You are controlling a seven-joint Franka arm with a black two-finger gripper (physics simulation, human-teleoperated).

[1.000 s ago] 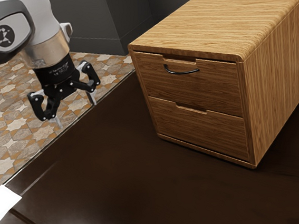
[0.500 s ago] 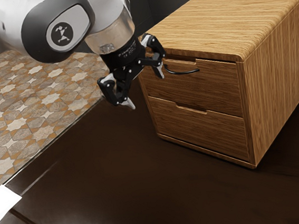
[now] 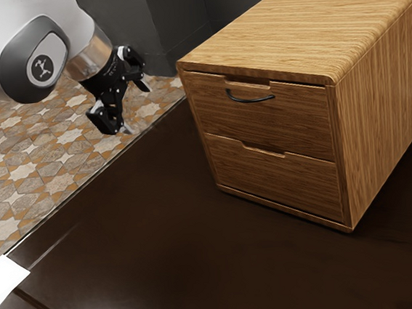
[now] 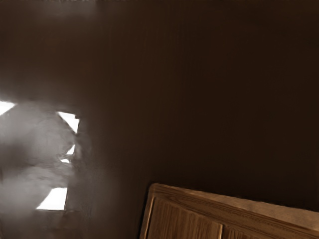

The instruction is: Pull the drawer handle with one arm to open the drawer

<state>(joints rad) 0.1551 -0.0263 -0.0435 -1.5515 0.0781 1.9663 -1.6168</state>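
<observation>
The claw (image 3: 135, 107) hangs open and empty. The thin dark handle (image 3: 250, 97) sits on the shut top drawer (image 3: 283, 121) of the wooden cabinet (image 3: 304, 35), well apart toward the exterior view's right, about level with the claw. Its long axis runs sideways along the drawer front.

arm (image 3: 32, 54): coming in from ext. view's upper left, reaching toward its right
wrist (image 3: 88, 55): tilting down and toward ext. view's right
gripper (image 3: 136, 108): hanging in air, jaws standing wide apart
fingers (image 3: 138, 67): black w/ pale tips, one sitting above the other in ext. view
</observation>
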